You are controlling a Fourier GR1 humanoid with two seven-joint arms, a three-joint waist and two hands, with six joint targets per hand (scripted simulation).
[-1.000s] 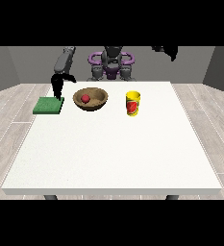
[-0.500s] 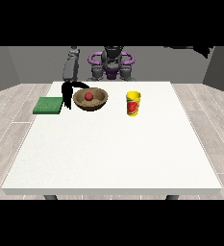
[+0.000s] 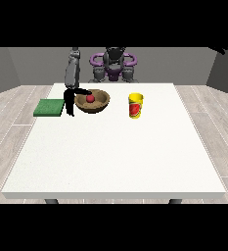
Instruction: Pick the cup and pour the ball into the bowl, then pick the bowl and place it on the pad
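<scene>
While the hand at the view's left (image 3: 69, 99) is set at the wooden bowl (image 3: 92, 101), the red ball (image 3: 90, 98) is seen lying inside the bowl.

The bowl is brown, round and shallow, placed on the white table (image 3: 115, 147) near its far edge, just right of the green pad (image 3: 49, 107) and apart from it. The hand is black; one digit is stretched across the bowl's left rim and the others are pointed down outside its wall, between bowl and pad, so the rim appears not yet to be pinched. The yellow cup (image 3: 135, 105) with a red mark on its side is stood upright to the bowl's right, not touching it. Only a dark tip of the hand at the view's right (image 3: 223, 49) is seen at the top corner; whether its fingers are curled cannot be told.
</scene>
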